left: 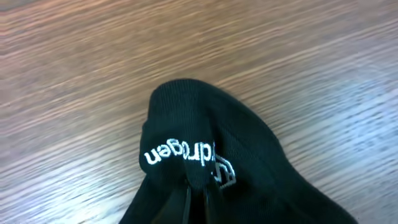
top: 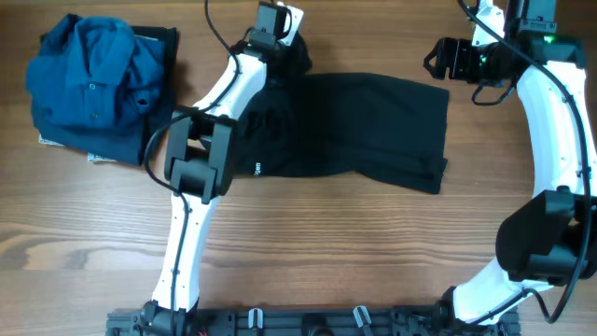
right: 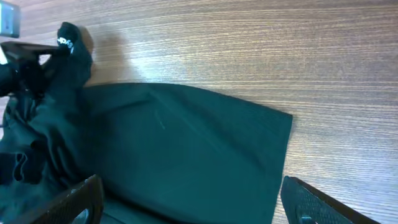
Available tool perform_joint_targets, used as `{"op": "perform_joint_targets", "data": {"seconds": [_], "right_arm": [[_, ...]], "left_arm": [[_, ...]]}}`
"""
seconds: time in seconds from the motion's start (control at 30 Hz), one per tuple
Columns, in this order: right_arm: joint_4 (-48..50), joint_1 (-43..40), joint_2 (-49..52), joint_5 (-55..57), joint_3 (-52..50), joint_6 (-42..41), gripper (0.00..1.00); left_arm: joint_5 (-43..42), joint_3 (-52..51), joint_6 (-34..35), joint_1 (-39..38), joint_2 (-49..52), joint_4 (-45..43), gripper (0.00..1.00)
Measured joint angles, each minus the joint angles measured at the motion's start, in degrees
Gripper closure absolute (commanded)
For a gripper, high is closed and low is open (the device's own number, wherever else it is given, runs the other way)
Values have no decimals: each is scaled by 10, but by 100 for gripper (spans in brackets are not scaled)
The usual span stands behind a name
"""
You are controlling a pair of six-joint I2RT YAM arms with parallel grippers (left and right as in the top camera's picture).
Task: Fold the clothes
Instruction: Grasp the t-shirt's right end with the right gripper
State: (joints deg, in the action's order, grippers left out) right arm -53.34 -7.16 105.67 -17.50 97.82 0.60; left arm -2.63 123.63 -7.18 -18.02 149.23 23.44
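Observation:
The black shirt lies spread across the middle of the wooden table. My left gripper is at the shirt's far left corner, shut on a bunched fold lifted off the table. The left wrist view shows that fold with white lettering and a small white logo, pinched between the fingers. My right gripper hovers past the shirt's far right corner. In the right wrist view its fingers are wide open and empty above the shirt. That view also shows the lifted fold.
A folded blue collared shirt lies on a dark stack at the far left of the table. The left arm's elbow sits over the shirt's left edge. Bare wood runs along the front. The arm bases stand on the front rail.

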Motion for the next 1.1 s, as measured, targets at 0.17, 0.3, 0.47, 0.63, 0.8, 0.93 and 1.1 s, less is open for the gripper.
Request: {"op": "perform_joint_targets", "data": {"seconds": [0.17,0.3,0.47,0.63,0.8,0.93,1.1], "right_arm": [[7,0,0,0,0,0,9],[25,0,0,0,-1,0,10],[64,0,23,0,-1,3,20],[86,0,104,16,-1,4,20],[89,0,171,47,-3,4,20],[98,0,195,62,-4,4,21],[104,0,219,82,-4,3,30]], "left_arm": [[9,33,6,15,-2,36,96],[13,35,9,20,-28,57,96],[13,38,14,18,-77,80,96],[18,49,37,17,-104,97,96],[20,49,50,17,-105,105,96],[19,49,52,17,-105,105,96],[20,49,54,17,-105,105,96]]}}
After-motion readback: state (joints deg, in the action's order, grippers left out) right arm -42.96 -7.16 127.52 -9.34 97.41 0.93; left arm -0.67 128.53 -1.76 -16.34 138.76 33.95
